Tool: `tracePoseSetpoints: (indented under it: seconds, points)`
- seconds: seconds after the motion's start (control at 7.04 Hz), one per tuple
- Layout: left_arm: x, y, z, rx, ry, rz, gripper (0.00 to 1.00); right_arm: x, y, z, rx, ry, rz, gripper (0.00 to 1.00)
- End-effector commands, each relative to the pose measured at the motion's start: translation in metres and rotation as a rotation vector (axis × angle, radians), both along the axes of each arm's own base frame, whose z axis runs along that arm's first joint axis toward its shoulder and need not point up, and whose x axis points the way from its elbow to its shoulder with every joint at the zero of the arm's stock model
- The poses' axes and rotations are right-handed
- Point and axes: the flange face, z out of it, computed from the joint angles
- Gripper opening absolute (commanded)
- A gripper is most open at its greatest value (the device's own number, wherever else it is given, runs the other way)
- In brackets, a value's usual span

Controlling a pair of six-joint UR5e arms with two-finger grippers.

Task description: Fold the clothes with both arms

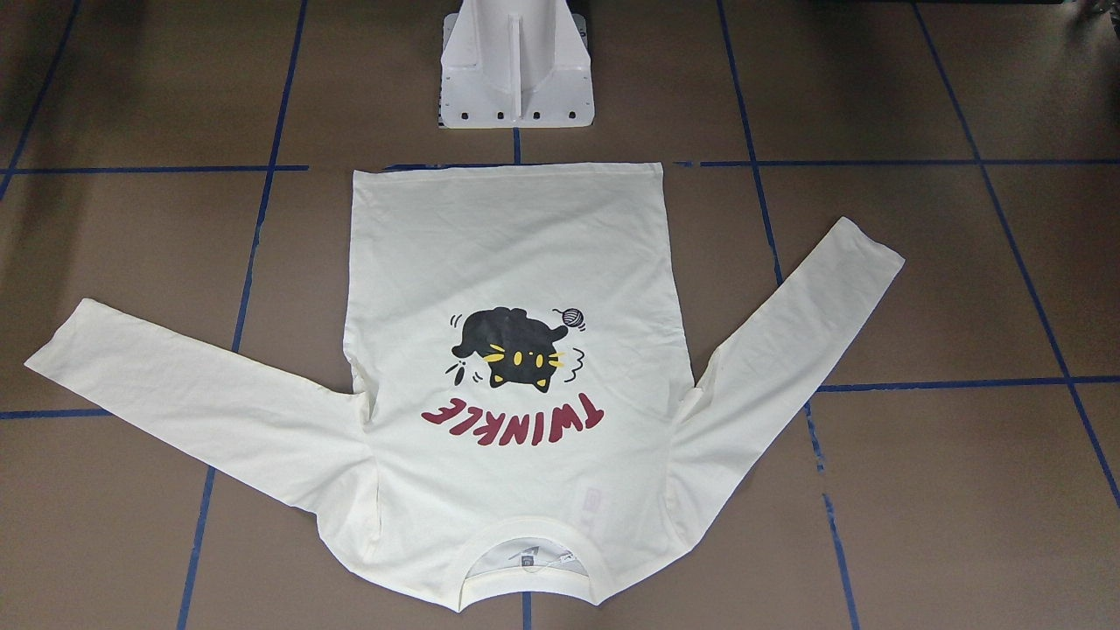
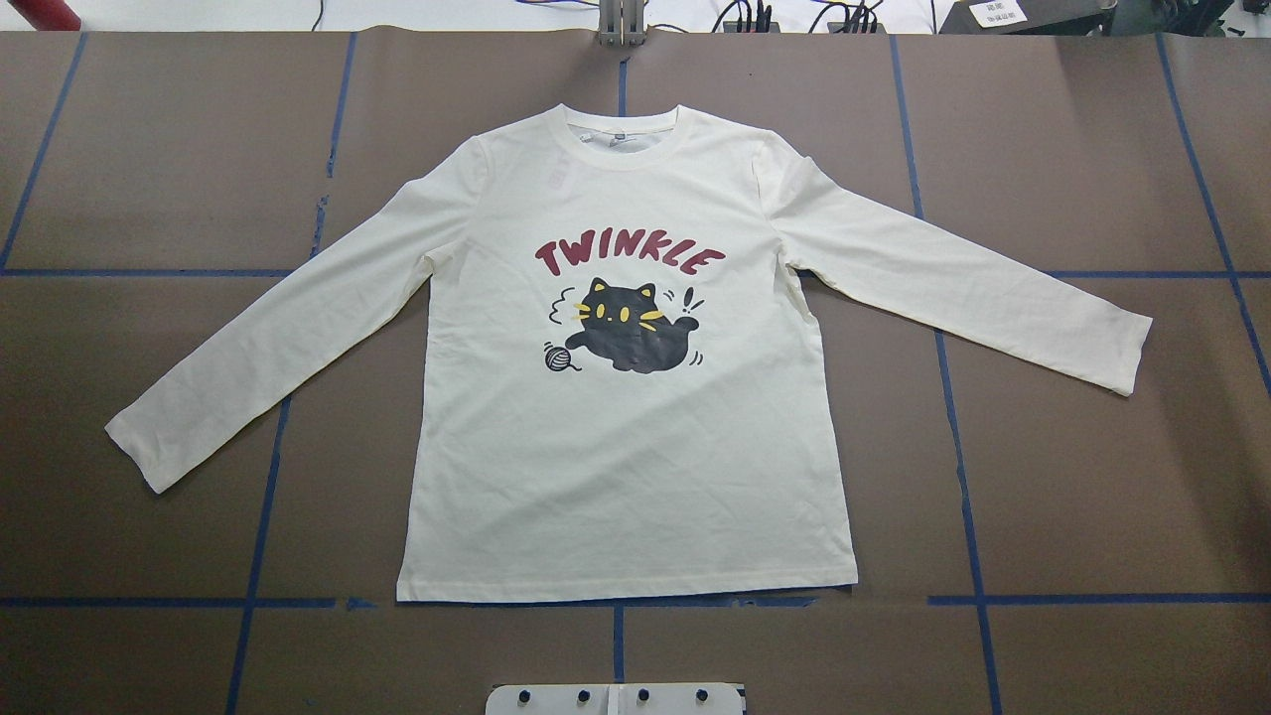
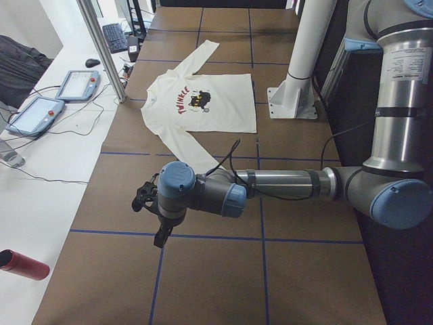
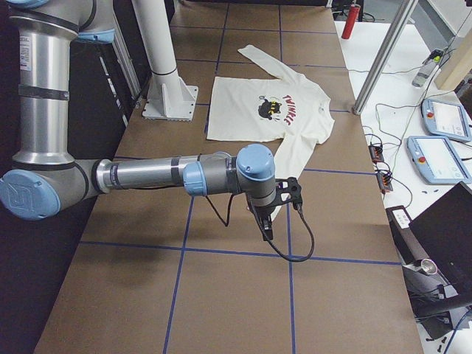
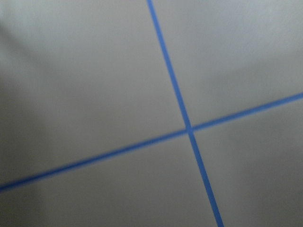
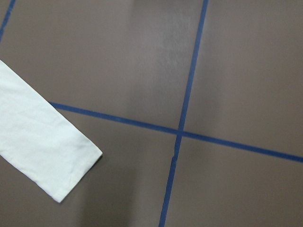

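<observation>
The cream-white long-sleeved T-shirt (image 2: 616, 447) lies flat and spread out on the brown table, print side up, with a black cat and red "TWINKLE" lettering; it also shows from the front (image 1: 507, 262). Its collar points away from the robot and both sleeves are spread outward. My left gripper (image 3: 161, 227) hangs over bare table beyond the left sleeve's end; I cannot tell whether it is open. My right gripper (image 4: 264, 225) hangs near the right sleeve's cuff (image 6: 42, 146); I cannot tell whether it is open. Neither gripper shows in the overhead or front views.
The white pedestal base (image 1: 516, 79) stands just behind the shirt's hem. Blue tape lines (image 2: 953, 397) grid the brown table. A side table with teach pendants (image 3: 34, 115) and a red bottle (image 3: 24, 264) lies beyond the far edge, behind an aluminium post (image 3: 101, 47).
</observation>
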Motion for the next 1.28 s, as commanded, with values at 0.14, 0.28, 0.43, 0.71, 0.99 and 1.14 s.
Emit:
tracePoseSetpoints:
  seconds: [0.14,0.28,0.43,0.71,0.99,1.14]
  points:
    - [-0.002,-0.017,-0.036,0.240,0.029,-0.088,1.00,-0.001,-0.007,0.006,0.141,-0.013,-0.006,1.00]
    - [-0.002,-0.018,-0.037,0.247,0.030,-0.090,1.00,-0.005,-0.006,0.004,0.175,-0.056,-0.024,1.00]
    - [-0.002,-0.016,-0.037,0.248,0.031,-0.089,1.00,-0.030,-0.007,0.004,0.103,-0.108,-0.009,1.00]
    - [-0.002,-0.015,-0.038,0.250,0.031,-0.088,1.00,-0.096,-0.012,0.005,0.031,-0.186,0.079,1.00]
    - [-0.002,-0.014,-0.037,0.248,0.031,-0.089,1.00,-0.176,-0.015,0.043,0.042,-0.147,0.157,0.80]
    - [-0.002,-0.014,-0.035,0.248,0.031,-0.088,1.00,-0.192,-0.016,0.062,0.034,-0.132,0.145,0.76]
